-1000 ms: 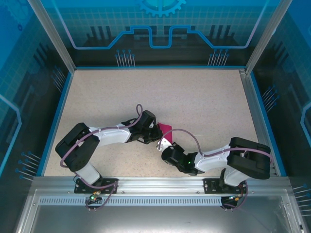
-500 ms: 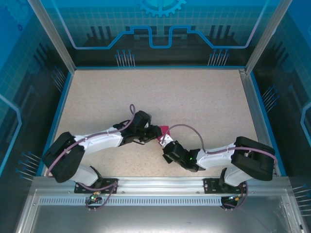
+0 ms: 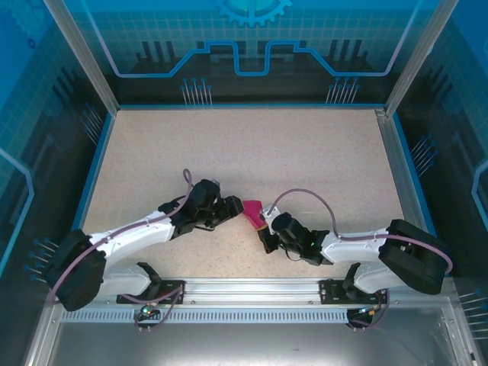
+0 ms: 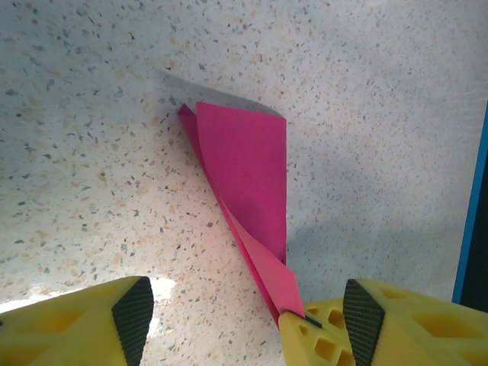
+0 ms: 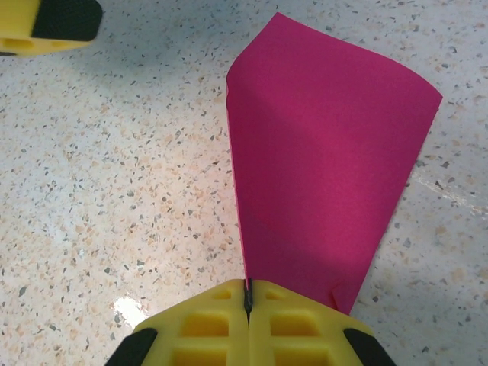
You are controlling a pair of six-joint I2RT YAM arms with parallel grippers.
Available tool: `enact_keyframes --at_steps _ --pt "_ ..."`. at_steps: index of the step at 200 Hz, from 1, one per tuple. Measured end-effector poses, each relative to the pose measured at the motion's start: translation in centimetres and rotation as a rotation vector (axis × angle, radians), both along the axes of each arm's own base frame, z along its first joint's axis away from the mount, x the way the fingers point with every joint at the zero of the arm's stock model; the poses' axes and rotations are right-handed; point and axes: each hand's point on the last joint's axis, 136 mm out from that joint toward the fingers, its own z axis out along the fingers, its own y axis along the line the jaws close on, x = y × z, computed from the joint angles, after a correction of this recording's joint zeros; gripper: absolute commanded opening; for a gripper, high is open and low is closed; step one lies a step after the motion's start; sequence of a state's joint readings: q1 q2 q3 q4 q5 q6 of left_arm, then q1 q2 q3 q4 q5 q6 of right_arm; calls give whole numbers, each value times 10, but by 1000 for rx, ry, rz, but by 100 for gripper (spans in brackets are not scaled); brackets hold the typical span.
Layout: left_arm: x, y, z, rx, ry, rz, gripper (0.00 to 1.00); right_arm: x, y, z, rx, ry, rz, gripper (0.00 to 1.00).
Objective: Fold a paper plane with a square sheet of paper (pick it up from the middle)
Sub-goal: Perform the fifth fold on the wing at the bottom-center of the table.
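Open table (image 3: 305,152) spreads across the upper half of the top view, fenced by blue walls (image 3: 98,164). At lower centre the left gripper (image 3: 234,207), paper plane (image 3: 252,208) and right gripper (image 3: 262,223) crowd together, both arms (image 3: 137,232) barring the bottom edge.

Both arms reach low toward each other, left gripper (image 4: 245,314) spread wide, right gripper (image 5: 248,302) pinched on the paper (image 5: 320,152).

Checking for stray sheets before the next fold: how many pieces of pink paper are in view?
1. The folded pink paper is at the front middle of the table, its tip pinched in the right tool. Another could lie hidden.
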State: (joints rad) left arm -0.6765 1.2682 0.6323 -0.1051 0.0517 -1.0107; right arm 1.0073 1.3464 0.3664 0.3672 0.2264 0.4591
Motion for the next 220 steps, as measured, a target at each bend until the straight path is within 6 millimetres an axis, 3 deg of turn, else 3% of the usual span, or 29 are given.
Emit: enact_keyframes --at_steps 42,83,108,139,151,180,197,220 --pt "13 -28 -28 -18 113 -31 65 -1 -1 -1 -6 -42 26 4" --pt "13 -38 -44 -47 181 -19 57 -1 -5 -2 -34 -95 41 6" --pt "16 -43 -44 -57 196 -22 44 -2 -3 -1 -50 -120 57 6" --pt "17 -46 -41 -71 197 -22 18 -4 -2 -1 -68 -140 79 6" --pt "17 -46 -41 -73 204 -16 13 -4 -2 -1 -75 -148 84 7" --pt "16 -45 -42 -65 211 -16 0 -4 -4 -2 -103 -170 100 17" --pt "15 -44 -43 -60 220 -12 0 -4 -5 -1 -117 -180 111 27" --pt "13 -41 -45 -48 227 -6 0 -6 -7 -3 -151 -195 129 32"
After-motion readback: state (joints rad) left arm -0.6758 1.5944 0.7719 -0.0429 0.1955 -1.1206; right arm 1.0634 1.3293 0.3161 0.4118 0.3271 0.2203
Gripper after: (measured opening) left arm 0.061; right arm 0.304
